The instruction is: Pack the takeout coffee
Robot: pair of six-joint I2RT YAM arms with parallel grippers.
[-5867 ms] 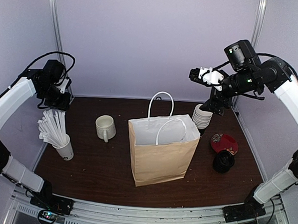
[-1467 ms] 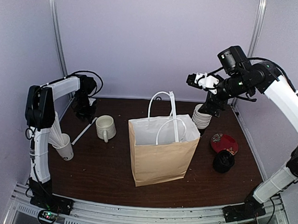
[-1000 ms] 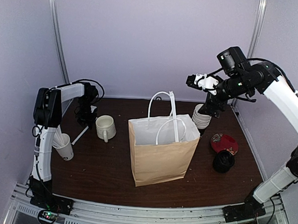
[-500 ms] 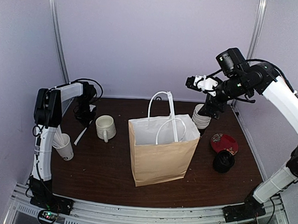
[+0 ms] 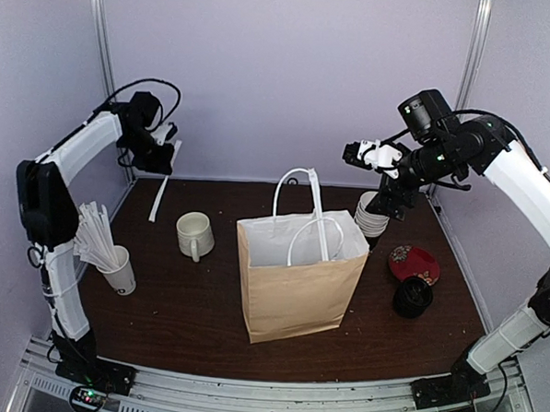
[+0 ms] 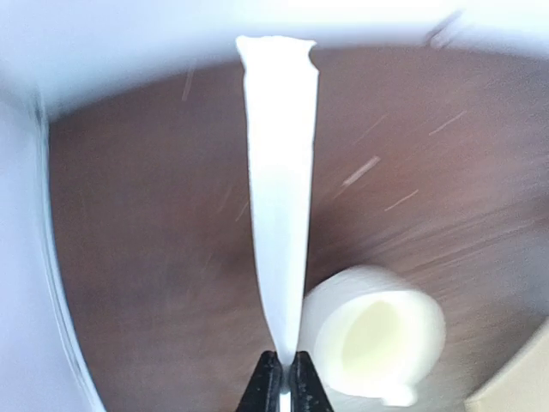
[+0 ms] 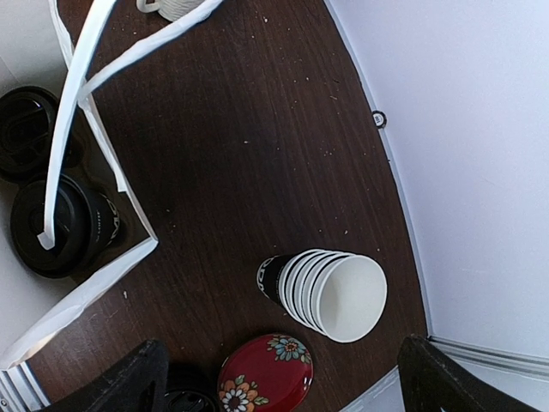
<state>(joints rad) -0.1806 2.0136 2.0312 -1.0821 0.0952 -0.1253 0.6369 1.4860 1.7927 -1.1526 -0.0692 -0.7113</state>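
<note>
Two black paper cups with black lids (image 7: pixel 60 225) (image 7: pixel 26 129) stand inside the open brown paper bag (image 5: pixel 299 276); only the right wrist view shows them, the top view hides them behind the bag's wall. My right gripper (image 5: pixel 363 153) (image 7: pixel 281 365) is open and empty, high above the table behind the bag's right side. My left gripper (image 5: pixel 158 154) (image 6: pixel 281 365) is raised at the back left, shut on a white paper-wrapped stick (image 6: pixel 279 197) that hangs down from it (image 5: pixel 157 198).
A white ceramic mug (image 5: pixel 195 234) (image 6: pixel 373 335) stands left of the bag. A white cup of white sticks (image 5: pixel 115 270) is at the far left. A stack of open white cups (image 5: pixel 373 214) (image 7: pixel 330 292), a red floral lid (image 5: pixel 413 264) and black lids (image 5: pixel 412 296) sit right of the bag.
My left gripper has lifted from the table beside the mug up to the back left, carrying the white stick. The right arm has hardly moved.
</note>
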